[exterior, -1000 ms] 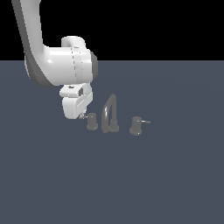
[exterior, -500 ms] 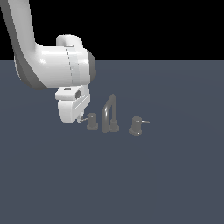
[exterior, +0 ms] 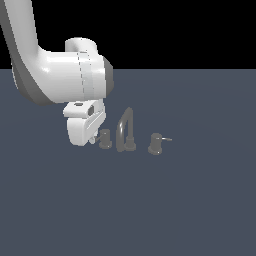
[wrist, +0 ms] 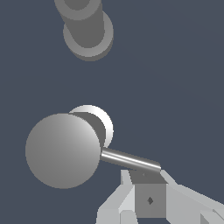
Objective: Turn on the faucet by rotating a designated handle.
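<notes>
Contact was what you had: the gripper (wrist: 148, 186) sat low against the far end of the thin lever rod (wrist: 130, 159), so any sideways push would swing the handle (exterior: 104, 139) with most leverage. That knob stood on the faucet (exterior: 126, 131), beside the arched spout (exterior: 123, 125), toward the exterior view's left. Whether its fingers gripped the rod or merely pressed it, I could not tell.

Open floor (exterior: 200, 200) all round; arched spout (exterior: 125, 127) close beside the handle (exterior: 104, 138).
</notes>
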Tool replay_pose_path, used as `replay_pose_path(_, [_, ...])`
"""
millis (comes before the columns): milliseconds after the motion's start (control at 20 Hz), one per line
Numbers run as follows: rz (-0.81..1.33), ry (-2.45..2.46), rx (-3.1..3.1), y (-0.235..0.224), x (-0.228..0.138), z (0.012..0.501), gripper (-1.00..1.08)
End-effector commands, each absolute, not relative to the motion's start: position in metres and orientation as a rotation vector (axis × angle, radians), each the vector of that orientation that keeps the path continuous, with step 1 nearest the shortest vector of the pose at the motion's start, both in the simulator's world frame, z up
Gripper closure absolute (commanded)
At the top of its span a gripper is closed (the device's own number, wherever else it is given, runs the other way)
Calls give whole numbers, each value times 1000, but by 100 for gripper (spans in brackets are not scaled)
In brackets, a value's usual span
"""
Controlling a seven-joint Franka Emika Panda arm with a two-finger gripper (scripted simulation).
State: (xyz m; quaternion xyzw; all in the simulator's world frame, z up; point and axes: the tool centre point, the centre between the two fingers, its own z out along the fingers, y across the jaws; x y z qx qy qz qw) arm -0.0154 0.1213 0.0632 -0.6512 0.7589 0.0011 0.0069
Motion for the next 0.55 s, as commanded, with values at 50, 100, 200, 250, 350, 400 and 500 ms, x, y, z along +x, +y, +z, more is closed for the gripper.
replay_pose_path(50, [4,2377,-2034,119,-17,63,108])
replay_pose_path(100, [4,2382,-2031,112,-17,63,108])
replay_pose_path(200, [3,2391,-2026,98,-17,63,108])
replay_pose_path(250, [2,2395,-2023,91,-18,63,108])
replay_pose_path(350, [1,2405,-2017,77,-18,63,108])
replay_pose_path(400, [1,2409,-2014,70,-18,64,108])
replay_pose_path(500, [0,2414,-2011,63,-18,64,108])
